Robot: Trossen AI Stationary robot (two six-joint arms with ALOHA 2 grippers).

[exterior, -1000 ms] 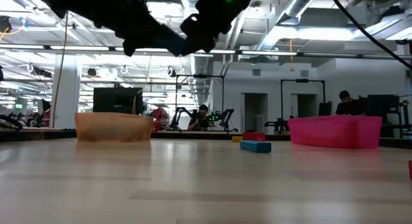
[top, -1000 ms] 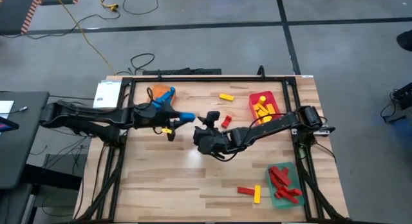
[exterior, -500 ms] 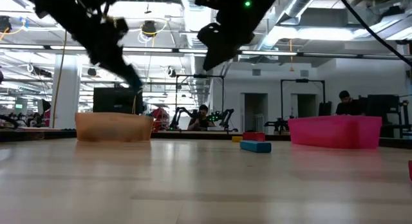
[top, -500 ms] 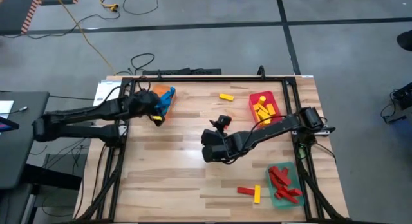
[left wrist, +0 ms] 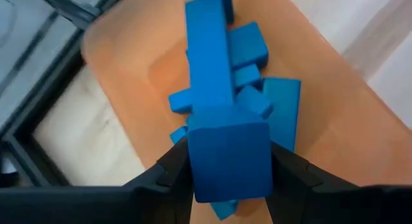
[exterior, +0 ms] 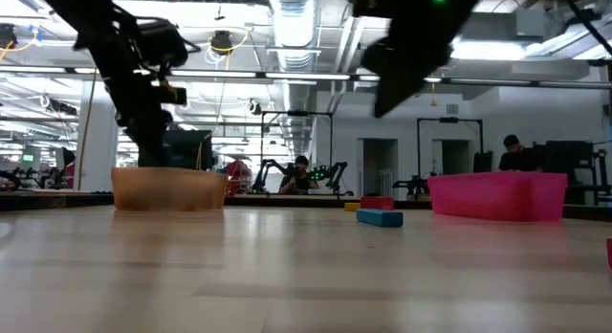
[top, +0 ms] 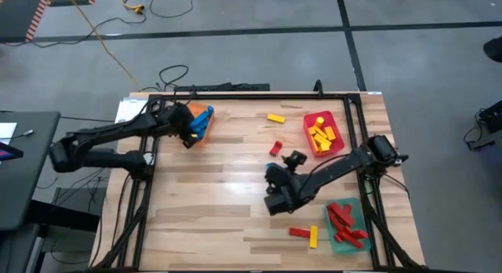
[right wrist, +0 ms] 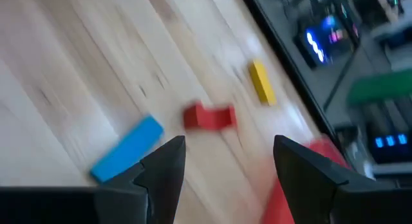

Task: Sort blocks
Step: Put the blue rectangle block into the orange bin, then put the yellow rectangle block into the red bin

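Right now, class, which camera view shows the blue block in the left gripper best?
The left wrist view: the blue block fills it, clamped between the left gripper fingers above the orange tray. The high view shows only a blue speck there; the low view hides it; the right wrist view misses it.

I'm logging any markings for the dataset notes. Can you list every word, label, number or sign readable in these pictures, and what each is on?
None can be read.
White sheet at the table's far left corner: any print is too small to read.
Lit screens beyond the table in the right wrist view: blurred, unreadable.
The blocks and trays carry no visible markings.
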